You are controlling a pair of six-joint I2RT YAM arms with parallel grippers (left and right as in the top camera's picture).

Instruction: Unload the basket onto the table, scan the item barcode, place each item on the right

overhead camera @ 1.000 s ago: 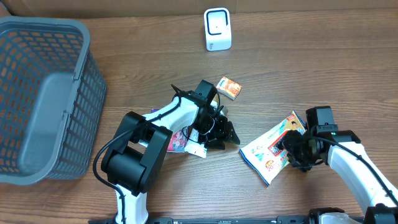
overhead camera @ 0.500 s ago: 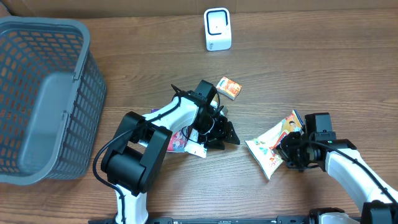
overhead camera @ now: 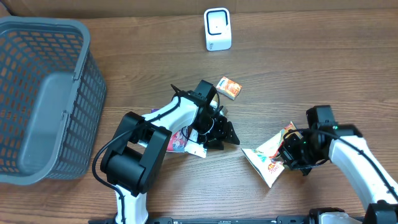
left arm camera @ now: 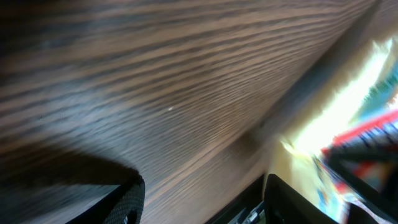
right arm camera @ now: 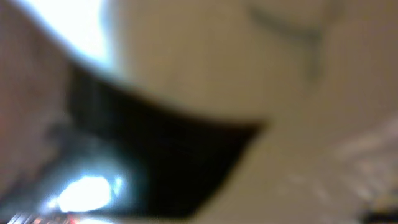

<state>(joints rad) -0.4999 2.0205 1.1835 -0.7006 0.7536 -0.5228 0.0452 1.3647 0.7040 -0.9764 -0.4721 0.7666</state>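
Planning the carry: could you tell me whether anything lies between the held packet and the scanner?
Nothing sits squarely between them; the small orange box lies just left of the line from snack packet to scanner.

Right of the scanner (overhead camera: 217,29) the table (overhead camera: 311,68) is bare; I can pass there. Straight before the scanner lies a small orange box (overhead camera: 229,88), and in front of it my left arm (overhead camera: 177,112).

It resembled a shop checkout bench: a grey plastic lattice basket (overhead camera: 37,93), a white upright barcode scanner (overhead camera: 217,29), a printed snack packet (overhead camera: 266,157).
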